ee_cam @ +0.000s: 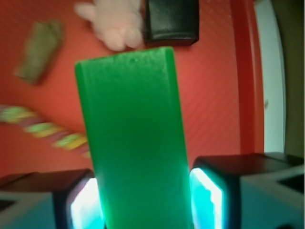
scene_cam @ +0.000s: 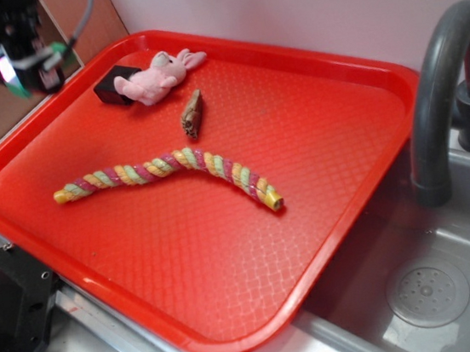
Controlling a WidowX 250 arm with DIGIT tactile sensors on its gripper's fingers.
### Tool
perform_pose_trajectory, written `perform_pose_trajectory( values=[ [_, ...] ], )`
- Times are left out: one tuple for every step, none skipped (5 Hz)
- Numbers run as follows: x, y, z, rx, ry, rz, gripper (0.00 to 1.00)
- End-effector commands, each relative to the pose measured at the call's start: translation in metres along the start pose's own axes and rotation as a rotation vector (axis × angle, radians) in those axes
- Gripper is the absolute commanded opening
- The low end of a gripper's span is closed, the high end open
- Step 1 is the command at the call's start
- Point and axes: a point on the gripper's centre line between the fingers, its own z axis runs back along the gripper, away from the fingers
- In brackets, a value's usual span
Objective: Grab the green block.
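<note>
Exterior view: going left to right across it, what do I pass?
gripper holding the green block → black block → pink plush toy → brown piece → grey faucet. The striped rope spans several, so it is left out.

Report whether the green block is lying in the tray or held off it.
Held off it. The green block sits clamped between the gripper pads, with the red tray far below.
</note>
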Motion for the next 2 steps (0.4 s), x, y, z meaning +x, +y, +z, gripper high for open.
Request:
perform_pose_trajectory(
  values=[
    [-0.0336, -0.0649, 0.0903, 0.039, -0.131, 0.001, 0.00],
    [-0.0325, -0.0689, 0.0816, 0.052, -0.115, -0.013, 0.00]
  ],
)
